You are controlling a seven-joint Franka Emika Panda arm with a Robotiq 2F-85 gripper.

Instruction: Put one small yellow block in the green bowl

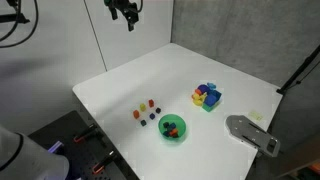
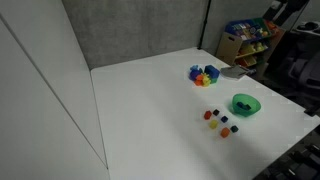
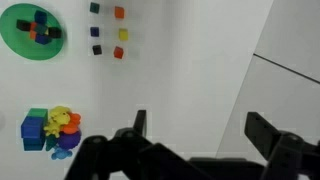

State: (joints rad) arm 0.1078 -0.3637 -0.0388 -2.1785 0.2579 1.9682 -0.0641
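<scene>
Wrist view showed the gripper (image 3: 197, 125) high above the table (image 3: 200, 60), jaws wide open and empty, while the small yellow block (image 3: 122, 35) lay among loose cubes (image 3: 97, 49) beside the green bowl (image 3: 13, 40), which apparently held no yellow one, the task not yet begun.

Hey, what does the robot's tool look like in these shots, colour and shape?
The tool is black all over. The wrist view shows two flat, blocky fingers mounted on dark linkage bars. In an exterior view it is only a small black shape. No markings on it can be made out.
</scene>
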